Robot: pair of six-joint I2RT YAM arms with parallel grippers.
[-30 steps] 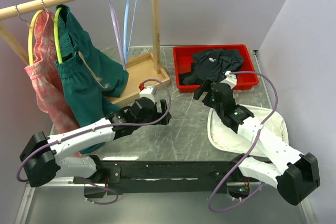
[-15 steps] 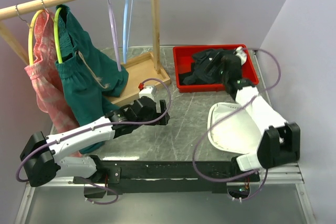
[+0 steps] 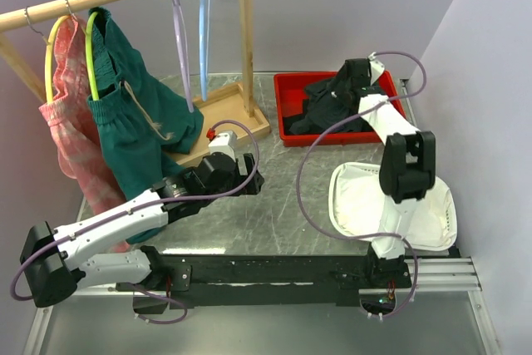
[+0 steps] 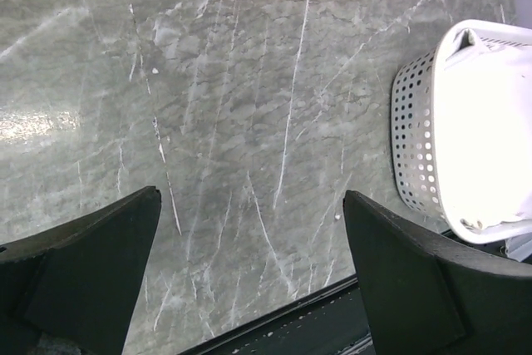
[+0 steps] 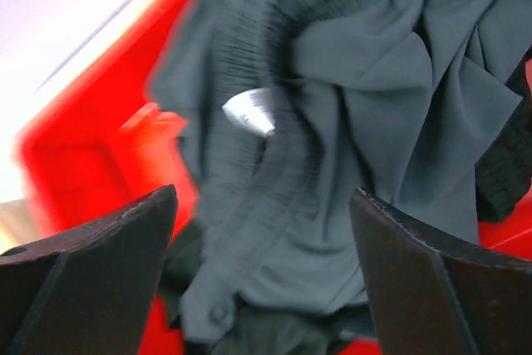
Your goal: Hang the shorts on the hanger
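The black shorts (image 3: 328, 106) lie crumpled in the red bin (image 3: 291, 93) at the back right. In the right wrist view they fill the frame as dark grey folds (image 5: 349, 122) with a white label. My right gripper (image 3: 347, 82) hovers open over the shorts; its jaws stand wide apart with the fabric below and between them (image 5: 262, 263). The lavender hanger (image 3: 180, 39) hangs bare on the wooden rail. My left gripper (image 3: 248, 174) is open and empty above the grey table (image 4: 249, 280).
A light blue hanger (image 3: 203, 27) hangs beside the lavender one. Dark green shorts (image 3: 133, 114) and pink shorts (image 3: 71, 122) hang at the left. A white basket (image 3: 391, 205) stands at the front right, also in the left wrist view (image 4: 465, 130). The rack's wooden post (image 3: 246, 39) stands near the bin.
My right arm has swung from the table's middle back to the red bin and now hovers over the shorts. The left arm has shifted slightly left.
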